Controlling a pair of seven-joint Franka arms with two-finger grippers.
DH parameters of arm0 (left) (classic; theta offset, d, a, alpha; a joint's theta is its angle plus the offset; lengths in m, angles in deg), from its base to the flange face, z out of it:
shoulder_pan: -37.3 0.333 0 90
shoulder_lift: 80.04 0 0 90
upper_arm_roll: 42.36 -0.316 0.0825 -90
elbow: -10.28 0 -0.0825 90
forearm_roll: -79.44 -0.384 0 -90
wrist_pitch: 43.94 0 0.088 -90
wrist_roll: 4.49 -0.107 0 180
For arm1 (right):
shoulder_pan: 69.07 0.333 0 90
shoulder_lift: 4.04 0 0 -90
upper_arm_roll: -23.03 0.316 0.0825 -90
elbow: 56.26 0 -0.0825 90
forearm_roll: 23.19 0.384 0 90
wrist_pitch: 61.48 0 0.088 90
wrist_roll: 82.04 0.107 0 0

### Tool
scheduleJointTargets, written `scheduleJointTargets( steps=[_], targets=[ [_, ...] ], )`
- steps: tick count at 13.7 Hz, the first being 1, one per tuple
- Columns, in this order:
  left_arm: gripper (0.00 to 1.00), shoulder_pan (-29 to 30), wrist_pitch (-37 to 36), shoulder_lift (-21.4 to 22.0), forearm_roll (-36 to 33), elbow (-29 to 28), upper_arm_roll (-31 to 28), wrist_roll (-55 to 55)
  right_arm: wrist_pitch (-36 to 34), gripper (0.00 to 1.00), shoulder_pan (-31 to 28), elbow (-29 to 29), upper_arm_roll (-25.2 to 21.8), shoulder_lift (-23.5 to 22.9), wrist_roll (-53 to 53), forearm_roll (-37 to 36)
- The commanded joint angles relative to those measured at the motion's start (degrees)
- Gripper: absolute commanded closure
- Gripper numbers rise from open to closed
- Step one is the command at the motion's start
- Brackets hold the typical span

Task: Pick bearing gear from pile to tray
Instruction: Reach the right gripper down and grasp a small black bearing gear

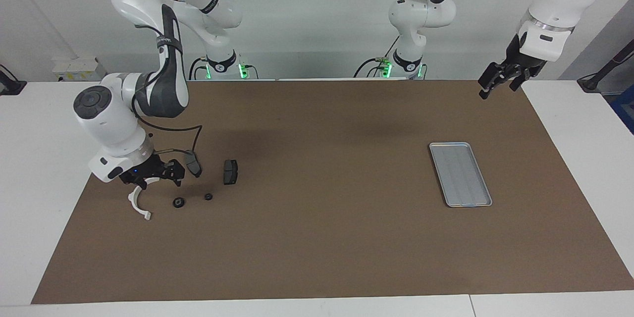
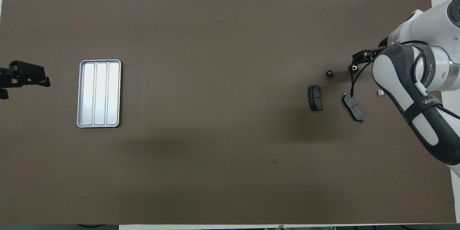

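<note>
The right gripper (image 1: 158,182) hangs open and empty over the white bracket (image 1: 137,204), hiding its upper end. The two black rings (image 1: 179,202) lie just beside, their details too small to read. The left gripper (image 1: 498,82) waits open, well apart from the tray (image 1: 483,203).

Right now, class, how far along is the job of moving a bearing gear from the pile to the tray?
Done: nothing; the tray lies bare. In hand: the right gripper, jaws open, hangs low over the pile. Left: grasp a black ring, carry it, place it. The left gripper waits.
</note>
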Motion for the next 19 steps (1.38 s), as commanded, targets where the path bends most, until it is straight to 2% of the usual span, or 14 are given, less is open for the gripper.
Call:
scheduleJointTargets(
  steps=[1, 5, 17, 18, 19],
  targets=[
    [0.0, 0.3, 0.11, 1.43, 0.43, -1.31, 0.1, -0.29, 2.24, 0.04, -0.13, 0.53, 0.18, -1.21, -0.89, -0.5],
    [0.0, 0.3, 0.2, 1.43, 0.43, -1.31, 0.1, -0.29, 4.79, 0.04, -0.13, 0.97, 0.18, -3.32, -0.98, -0.5],
    [0.0, 0.3, 0.2, 1.43, 0.43, -1.31, 0.1, -0.29, 8.14, 0.05, 0.66, 4.31, 0.18, -4.2, -0.54, -0.76],
    [0.0, 0.3, 0.11, 1.43, 0.43, -1.31, 0.1, -0.29, 8.14, 0.07, 0.66, 4.4, 0.18, -4.2, -0.54, -0.76],
    [0.0, 0.3, 0.11, 1.43, 0.43, -1.31, 0.1, -0.29, 8.14, 0.22, 0.66, 4.4, 0.09, -4.2, -0.54, -0.76]
  ],
)
